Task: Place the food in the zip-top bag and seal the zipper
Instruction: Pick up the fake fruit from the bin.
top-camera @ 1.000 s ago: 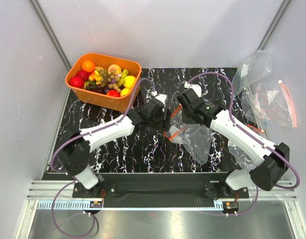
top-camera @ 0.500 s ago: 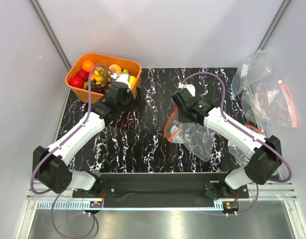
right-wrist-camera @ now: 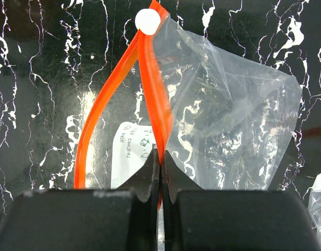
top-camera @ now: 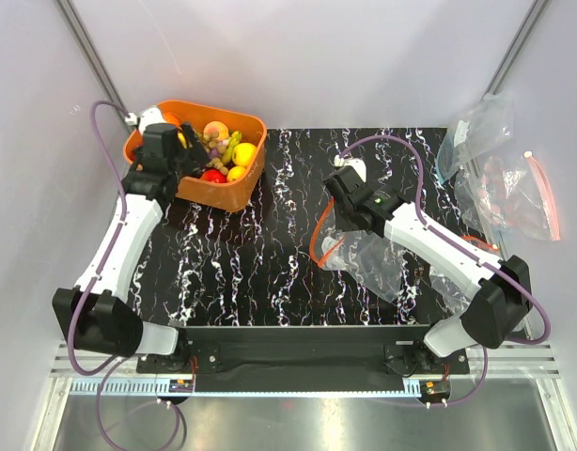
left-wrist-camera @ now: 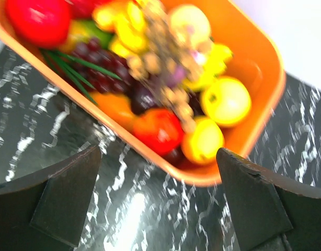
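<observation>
while right tool (right-wrist-camera: 160, 156) pinches zipper (right-wrist-camera: 152, 89), zip-top bag (right-wrist-camera: 228, 120) beyond

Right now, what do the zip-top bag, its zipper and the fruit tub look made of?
The zip-top bag looks like thin, clear, soft plastic film: it creases, glints, and the marbled table shows through. The zipper seems stiffer opaque orange-red plastic, bowing smoothly. The orange tub looks like rigid, smooth moulded plastic, probably.
</observation>
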`<action>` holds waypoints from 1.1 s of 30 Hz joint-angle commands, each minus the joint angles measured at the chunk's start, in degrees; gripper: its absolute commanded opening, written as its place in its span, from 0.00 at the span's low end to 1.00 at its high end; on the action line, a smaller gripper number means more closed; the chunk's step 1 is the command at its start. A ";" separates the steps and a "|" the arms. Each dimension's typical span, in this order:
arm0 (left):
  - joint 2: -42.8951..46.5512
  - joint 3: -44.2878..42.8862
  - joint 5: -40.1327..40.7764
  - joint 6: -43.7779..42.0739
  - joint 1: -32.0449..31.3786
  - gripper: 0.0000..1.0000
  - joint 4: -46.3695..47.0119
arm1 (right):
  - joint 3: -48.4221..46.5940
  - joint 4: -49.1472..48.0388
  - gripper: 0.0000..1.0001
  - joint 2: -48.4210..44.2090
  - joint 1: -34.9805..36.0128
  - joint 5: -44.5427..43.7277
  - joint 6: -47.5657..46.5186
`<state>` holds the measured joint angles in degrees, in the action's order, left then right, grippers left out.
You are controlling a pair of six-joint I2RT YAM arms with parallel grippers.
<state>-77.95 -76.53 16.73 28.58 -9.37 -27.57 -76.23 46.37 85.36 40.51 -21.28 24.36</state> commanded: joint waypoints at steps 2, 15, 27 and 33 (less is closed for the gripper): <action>-4.74 -5.11 -3.97 0.34 4.17 0.99 1.20 | -2.08 0.12 0.00 -1.78 0.27 0.80 -1.07; -24.07 -20.06 -11.89 1.30 6.46 0.85 -3.45 | -2.26 1.44 0.00 -3.53 0.27 -0.17 -1.51; -17.08 -14.80 -22.53 -0.19 7.35 0.00 3.31 | -0.77 1.35 0.00 -4.77 0.27 -0.08 -1.24; -6.26 -7.85 -27.27 1.30 6.90 0.00 9.20 | -0.59 0.83 0.00 -5.29 0.27 0.01 -1.42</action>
<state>-91.68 -85.54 -5.28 29.43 -2.33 -25.78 -76.47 47.88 82.15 40.51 -20.88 23.57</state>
